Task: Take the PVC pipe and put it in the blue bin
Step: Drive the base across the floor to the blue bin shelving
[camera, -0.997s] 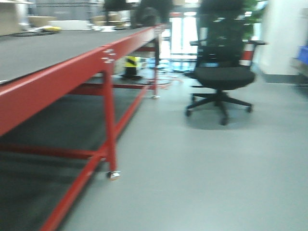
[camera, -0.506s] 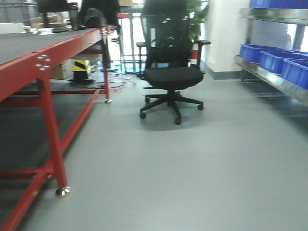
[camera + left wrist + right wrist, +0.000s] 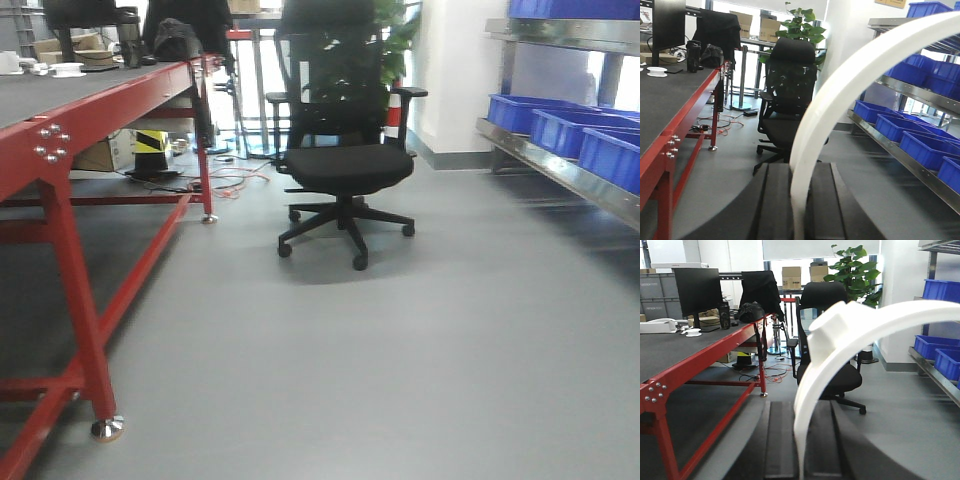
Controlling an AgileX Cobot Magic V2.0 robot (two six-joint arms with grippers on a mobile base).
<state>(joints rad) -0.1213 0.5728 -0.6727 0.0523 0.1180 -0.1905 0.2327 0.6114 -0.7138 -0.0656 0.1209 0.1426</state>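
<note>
Left gripper (image 3: 799,172) first: through its wrist camera my two dark fingers (image 3: 775,205) are clamped on a white curved PVC pipe (image 3: 855,70). The pipe stands up from between them and arcs to the upper right, out past the frame edge. Beyond it a black mesh office chair (image 3: 790,75) sits on the grey floor (image 3: 735,160). A red-framed bench with a dark top (image 3: 665,100) runs along the left. On the right, a row of blue plastic bins (image 3: 900,127) sits on a steel shelf (image 3: 895,152), well apart from the pipe.

Through the right wrist camera, my right gripper (image 3: 801,407) is likewise closed on a white curved pipe with a thick collar (image 3: 840,327); it rises from between the fingers and sweeps off to the right. I cannot tell whether this is the same piece my left gripper holds. The bench lies left, the chair stands far behind the collar, and blue plastic bins (image 3: 930,347) sit at the right edge.

The front camera looks low along the floor: the bench (image 3: 60,150) is near left, the chair (image 3: 345,165) is in the far middle, and the bins (image 3: 565,128) line the shelf on the right.
</note>
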